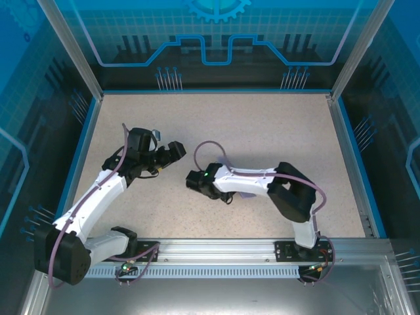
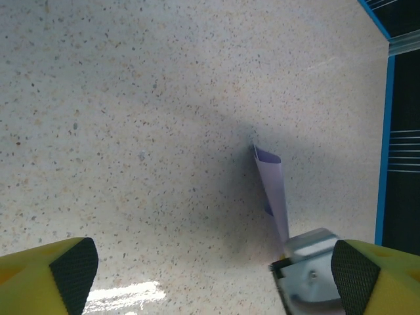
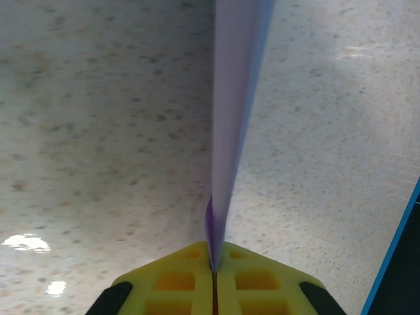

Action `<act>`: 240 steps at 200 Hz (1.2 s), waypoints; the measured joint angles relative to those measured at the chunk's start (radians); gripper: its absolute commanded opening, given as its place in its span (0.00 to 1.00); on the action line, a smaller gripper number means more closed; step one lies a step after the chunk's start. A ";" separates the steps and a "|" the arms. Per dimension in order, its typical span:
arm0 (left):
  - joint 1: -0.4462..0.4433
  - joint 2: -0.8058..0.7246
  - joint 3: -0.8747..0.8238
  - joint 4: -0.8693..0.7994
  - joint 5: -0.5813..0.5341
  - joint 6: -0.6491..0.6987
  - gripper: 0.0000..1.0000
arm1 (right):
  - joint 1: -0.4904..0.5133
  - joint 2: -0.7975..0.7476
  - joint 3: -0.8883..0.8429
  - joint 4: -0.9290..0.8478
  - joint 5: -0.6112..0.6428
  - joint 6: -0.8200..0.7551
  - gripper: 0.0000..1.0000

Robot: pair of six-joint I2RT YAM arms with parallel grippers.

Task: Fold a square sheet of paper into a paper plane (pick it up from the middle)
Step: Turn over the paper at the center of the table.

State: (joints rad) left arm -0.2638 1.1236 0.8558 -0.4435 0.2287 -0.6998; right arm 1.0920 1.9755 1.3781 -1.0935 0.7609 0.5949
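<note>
From above, the left jaws and right jaws face each other closely over the desk (image 1: 275, 131), probably for a handover. At the left wrist, the left jaws are released and empty, with the paper plane (image 2: 274, 190) ahead between them. At the right wrist, the right jaws are clenched on its end, holding the folded wedge edge-on, straight ahead of them.

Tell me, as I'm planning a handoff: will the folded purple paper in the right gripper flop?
Probably not: the paper plane juts straight from the shut right gripper without sagging. It looks thin, so likely light and easily crumpled.
</note>
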 measured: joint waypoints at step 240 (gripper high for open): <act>-0.089 0.061 -0.061 0.083 0.129 -0.019 0.91 | -0.336 -0.514 -0.435 0.543 -0.795 -0.127 0.52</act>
State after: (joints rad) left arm -0.3531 1.1851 0.7952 -0.3607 0.3576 -0.7185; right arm 0.7555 1.4616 0.9436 -0.5503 -0.0341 0.4683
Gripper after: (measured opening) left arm 0.912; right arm 0.529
